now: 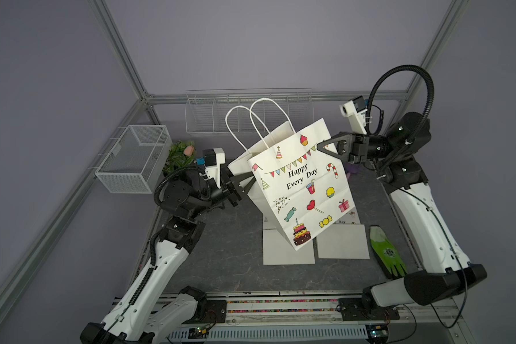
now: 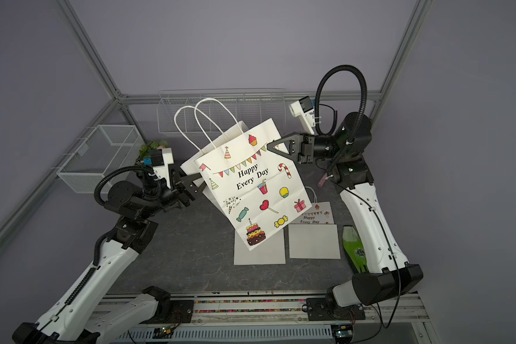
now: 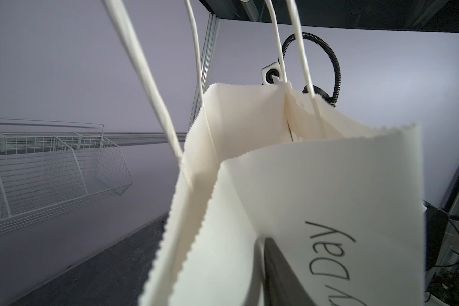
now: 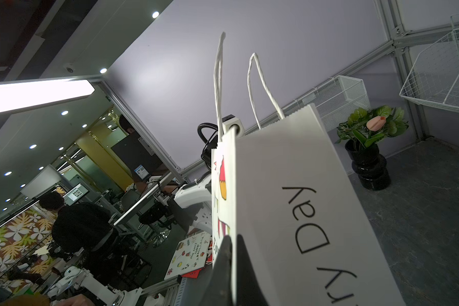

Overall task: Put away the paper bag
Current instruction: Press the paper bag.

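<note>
While both arms engage it, the paper bag (image 1: 301, 190) (image 2: 251, 190) hangs tilted above the table (image 1: 221, 253) at mid-scene in both top views. Its handles point toward the far wall and its low corner is over the flat bags (image 1: 289, 250) lying near. The left gripper (image 1: 248, 182) has its jaws narrowed on the bag's left edge. The right gripper (image 1: 319, 146) pinches the upper right edge.

Left wrist view: one dark finger (image 3: 276, 270) lies against the printed panel; its mate is hidden behind the paper.

Right wrist view: the right gripper (image 4: 233, 238) clamps the bag's side fold, with no gap between the jaws.
</note>
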Controlling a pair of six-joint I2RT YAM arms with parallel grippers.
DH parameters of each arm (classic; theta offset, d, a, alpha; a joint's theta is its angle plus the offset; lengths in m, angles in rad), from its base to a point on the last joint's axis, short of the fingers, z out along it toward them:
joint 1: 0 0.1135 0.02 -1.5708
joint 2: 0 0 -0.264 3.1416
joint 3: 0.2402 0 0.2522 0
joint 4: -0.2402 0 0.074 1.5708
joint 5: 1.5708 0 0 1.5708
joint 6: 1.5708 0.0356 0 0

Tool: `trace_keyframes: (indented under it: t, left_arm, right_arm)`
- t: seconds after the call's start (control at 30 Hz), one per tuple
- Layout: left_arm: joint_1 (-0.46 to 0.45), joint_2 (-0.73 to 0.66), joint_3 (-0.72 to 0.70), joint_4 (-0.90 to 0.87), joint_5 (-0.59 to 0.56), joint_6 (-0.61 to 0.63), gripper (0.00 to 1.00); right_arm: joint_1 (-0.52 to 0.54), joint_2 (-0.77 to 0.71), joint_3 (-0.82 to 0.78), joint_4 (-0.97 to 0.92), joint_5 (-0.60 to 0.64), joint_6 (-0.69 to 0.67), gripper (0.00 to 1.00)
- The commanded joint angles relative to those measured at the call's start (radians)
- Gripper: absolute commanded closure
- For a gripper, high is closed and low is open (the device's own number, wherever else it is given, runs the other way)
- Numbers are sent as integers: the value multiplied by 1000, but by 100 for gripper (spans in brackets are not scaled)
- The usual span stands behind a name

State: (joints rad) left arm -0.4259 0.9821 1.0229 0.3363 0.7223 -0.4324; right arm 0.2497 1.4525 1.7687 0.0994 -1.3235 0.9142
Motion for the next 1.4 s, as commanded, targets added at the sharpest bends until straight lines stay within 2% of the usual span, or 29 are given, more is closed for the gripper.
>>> trace_keyframes:
  t: [0.0, 0.07, 0.17, 0.27, 0.33, 0.43, 0.6, 0.77, 1.0, 1.37]
  left_arm:
    - [-3, -25, -1, -19, 2, 1, 45]
    - [-3, -32, -1, -32, 4, 8, 41]
    - [-2, -35, -2, -28, 12, 2, 45]
    - [-3, -27, -11, 47, 50, -55, 45]
    - [-4, -16, -7, 79, 83, -88, 42]
    - [-2, -14, -1, 87, 112, -103, 33]
    - [-2, -20, -25, 240, 171, -199, 14]
    - [-2, -41, -23, 283, 200, -223, 0]
    - [-4, 4, -2, 263, 179, -223, 0]
    - [-3, 44, 14, 224, 133, -207, 0]
  right_arm:
    - [-26, -37, -15, -36, 22, -54, 93]
    - [-39, -44, -23, -23, 27, -44, 93]
    - [-41, -51, -38, 5, 29, -25, 93]
    - [-40, -57, -48, 13, 34, -25, 93]
    - [-40, -64, -53, 17, 36, -29, 93]
    - [-40, -73, -56, 13, 45, -41, 93]
    - [-40, -75, -39, -163, 91, -178, 93]
    - [-40, -75, -41, -192, 127, -210, 93]
    - [11, -71, 0, -361, 236, -374, 93]
    - [75, -85, -50, -447, 314, -491, 93]
